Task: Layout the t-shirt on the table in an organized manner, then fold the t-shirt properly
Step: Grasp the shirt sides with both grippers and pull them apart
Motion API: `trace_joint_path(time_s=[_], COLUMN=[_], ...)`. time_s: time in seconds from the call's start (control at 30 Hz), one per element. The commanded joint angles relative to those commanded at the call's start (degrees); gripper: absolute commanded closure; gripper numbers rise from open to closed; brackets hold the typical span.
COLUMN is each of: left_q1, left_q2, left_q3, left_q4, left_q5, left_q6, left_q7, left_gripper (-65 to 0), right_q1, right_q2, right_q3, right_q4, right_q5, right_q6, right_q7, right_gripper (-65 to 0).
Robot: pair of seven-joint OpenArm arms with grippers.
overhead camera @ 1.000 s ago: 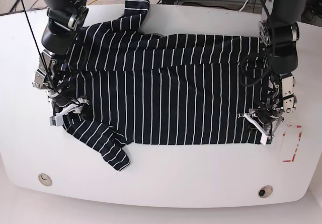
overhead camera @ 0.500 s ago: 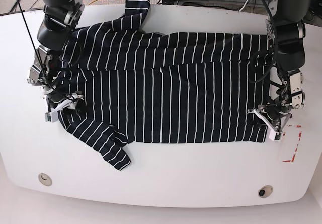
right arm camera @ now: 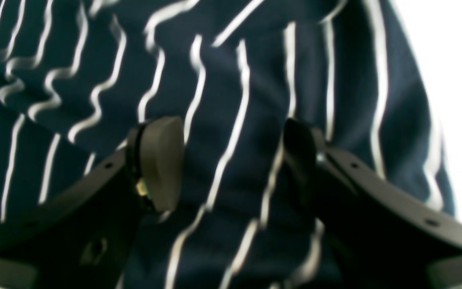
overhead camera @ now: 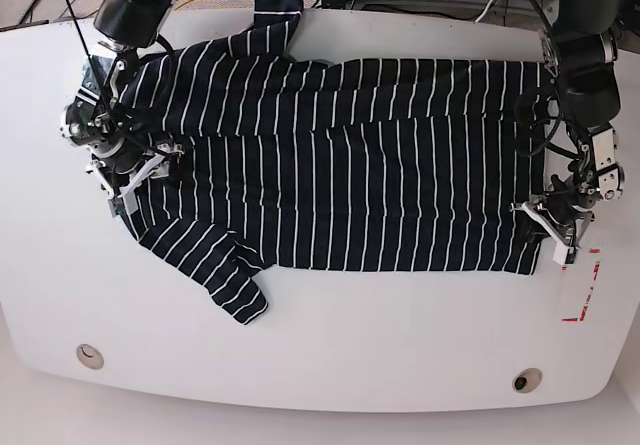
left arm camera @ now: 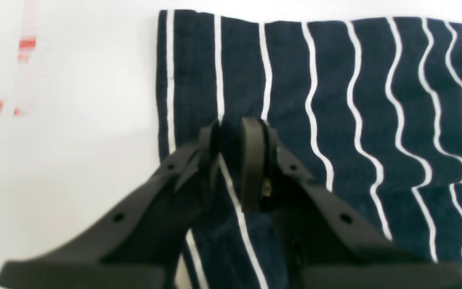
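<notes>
Black striped shirt (overhead camera: 340, 165) lies spread across the desk (overhead camera: 320, 365), sleeves at 9 o'clock, hem at 3 o'clock. Left tool (left arm camera: 231, 132) is clamped on a pinch near the hem corner; right tool (right arm camera: 231, 160) stands apart over the shoulder. Fabric judged light, limp, prone to rippling: grip hems and seams.

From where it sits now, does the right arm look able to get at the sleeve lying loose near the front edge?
Probably yes. The right gripper hangs open over the t-shirt at the shoulder, and the front sleeve lies flat just below it on bare table, with nothing between them.
</notes>
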Motion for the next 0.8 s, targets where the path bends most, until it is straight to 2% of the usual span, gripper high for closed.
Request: trace_joint_path(time_s=[0.13,0.3,0.4,0.6,0.73,0.8], left_q1=[0.4,2.6,2.8,3.0,3.0,3.0], left_q2=[0.0,0.4,0.5,2.3,2.4,2.5], left_q3=[-0.4,-0.3,-0.3,-0.3,-0.2,-0.2], left_q4=[4.0,10.8,14.1,17.1,17.1,17.1], left_q5=[0.0,0.2,0.1,0.1,0.2,0.2], left_q6=[0.0,0.0,0.0,0.0,0.0,0.0], left_q7=[1.1,3.3,5.8,7.6,7.8,7.8], left_gripper=[-8.2,-8.2,-8.2,-8.2,-8.2,-8.2], right_q1=[3.0,9.0,13.1,19.6,22.9,23.5], right_q2=[0.2,2.5,3.2,6.4,8.3,8.6], right_q3=[0.0,-0.1,-0.1,-0.3,-0.3,-0.3], right_q4=[0.1,-8.8,-17.1,-34.4,-44.5,-46.5], right_q5=[-0.1,-0.2,-0.3,-0.3,-0.3,-0.3], right_q6=[0.0,0.0,0.0,0.0,0.0,0.0], right_q7=[-0.2,0.8,5.5,16.0,21.1,22.2], right_gripper=[-37.6,-37.6,-37.4,-37.4,-37.4,-37.3])
